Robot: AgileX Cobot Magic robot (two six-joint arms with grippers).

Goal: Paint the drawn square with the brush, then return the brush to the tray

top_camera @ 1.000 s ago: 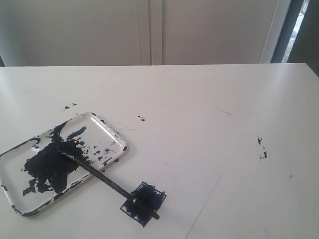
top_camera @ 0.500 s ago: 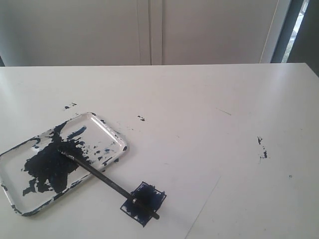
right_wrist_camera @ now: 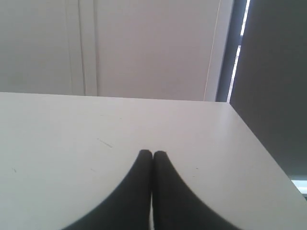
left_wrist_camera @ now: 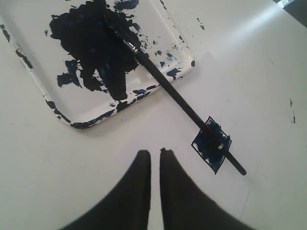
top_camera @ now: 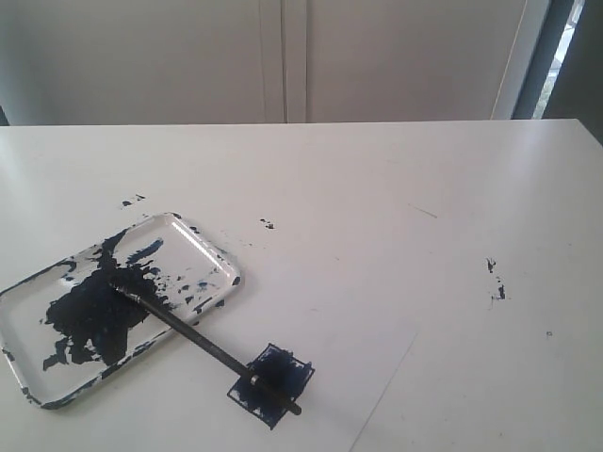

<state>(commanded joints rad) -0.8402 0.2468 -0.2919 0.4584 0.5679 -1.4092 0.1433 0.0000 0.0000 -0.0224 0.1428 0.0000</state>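
1. A long, thin, black-handled paintbrush (top_camera: 203,341) lies with its dark bristles in the blue-black blotch of the clear, shallow plastic tray (top_camera: 215,247). Its handle crosses the rim and lies across the small hand-drawn square (top_camera: 287,372), which is filled dark blue, on the white table (top_camera: 377,207).
2. The left gripper (left_wrist_camera: 153,152) hovers well back from the square, its fingers almost pressed together and empty. The right gripper (right_wrist_camera: 152,153) is pressed shut, empty and well away.
3. Risk: the brush sits only half inside the tray, so a nudge on the overhanging handle could flick the bristles out and smear paint.
4. Risk: dragging the handle could pull colour past the outline.
5. Risk: fingers that do not spread first would push the handle instead of gripping it.
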